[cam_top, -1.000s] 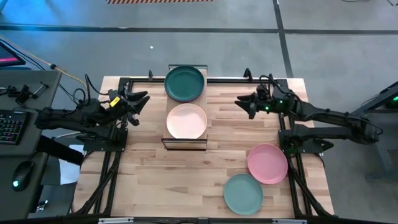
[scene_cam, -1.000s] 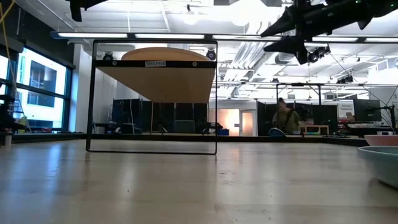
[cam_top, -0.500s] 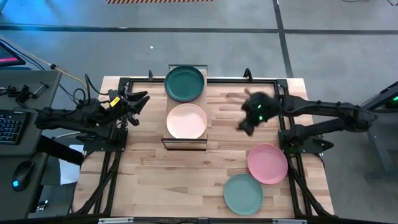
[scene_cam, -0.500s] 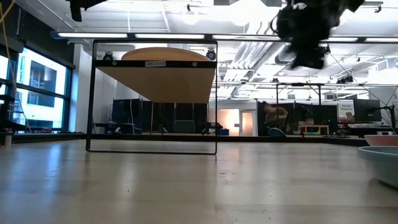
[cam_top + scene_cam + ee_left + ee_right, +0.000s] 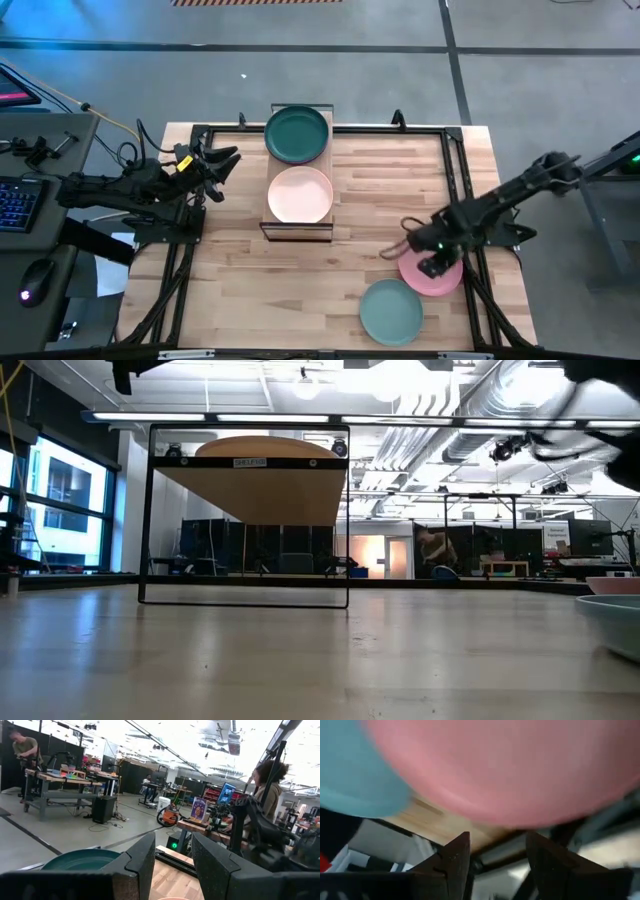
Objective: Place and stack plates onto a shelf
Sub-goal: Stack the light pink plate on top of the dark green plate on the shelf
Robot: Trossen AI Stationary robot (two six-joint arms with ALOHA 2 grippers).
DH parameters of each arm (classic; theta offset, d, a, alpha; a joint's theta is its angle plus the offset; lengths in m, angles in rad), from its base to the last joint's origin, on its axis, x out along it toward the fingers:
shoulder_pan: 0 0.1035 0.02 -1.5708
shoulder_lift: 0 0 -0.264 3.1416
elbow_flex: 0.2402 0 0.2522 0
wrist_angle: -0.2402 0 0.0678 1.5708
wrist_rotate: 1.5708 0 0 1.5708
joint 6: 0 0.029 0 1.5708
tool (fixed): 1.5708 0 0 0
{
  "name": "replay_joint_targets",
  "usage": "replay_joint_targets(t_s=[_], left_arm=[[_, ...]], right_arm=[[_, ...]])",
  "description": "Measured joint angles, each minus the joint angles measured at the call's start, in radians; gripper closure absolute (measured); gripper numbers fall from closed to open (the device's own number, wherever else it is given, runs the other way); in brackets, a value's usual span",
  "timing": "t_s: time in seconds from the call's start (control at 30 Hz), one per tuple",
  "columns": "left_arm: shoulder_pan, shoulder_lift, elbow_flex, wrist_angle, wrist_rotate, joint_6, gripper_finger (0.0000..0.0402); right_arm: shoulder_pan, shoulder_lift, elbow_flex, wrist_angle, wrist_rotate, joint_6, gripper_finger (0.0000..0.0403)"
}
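Seen from above, the right gripper point(image 5: 432, 262) hangs over the round matte pink plate point(image 5: 436, 276) near the right edge of the pale wooden plank counter point(image 5: 240, 290), its fingers point(image 5: 454, 855) spread with a gap between them in the right wrist view, holding nothing. A round light teal plate point(image 5: 391, 311) lies just beside the pink one, toward the counter's near edge, their rims meeting or nearly so. The small light wooden shelf with a dark frame point(image 5: 297, 228) stands at the counter's far middle and carries two plates side by side: a round dark green plate point(image 5: 296, 134) on its far end and a round cream plate point(image 5: 299, 194) on its near end, apart from each other. The left gripper point(image 5: 222, 163) waits raised at the counter's left edge, level with the shelf, fingers spread and empty. Dark metal rails point(image 5: 455, 165) run along the counter's sides. In the room beyond, a person point(image 5: 266, 790) stands at a workbench.
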Motion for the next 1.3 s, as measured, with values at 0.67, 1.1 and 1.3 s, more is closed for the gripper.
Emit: replay_joint_targets(t_s=[0.67, 1.1, 1.3], left_arm=[[0.0, 0.0, 0.0, 0.0, 0.008, 0.009, 0.0284], [0.0, 0.0, -0.001, 0.0, 0.007, 0.01, 0.0284], [0.0, 0.0, -0.001, 0.0, 0.007, 0.01, 0.0284]], right_arm=[[0.171, 0.121, -0.143, 0.289, -0.101, 0.261, 0.0231], [0.154, 0.18, -0.141, 0.323, -0.04, 0.204, 0.0231], [0.087, 0.177, -0.141, 0.325, 0.034, 0.176, 0.0231]])
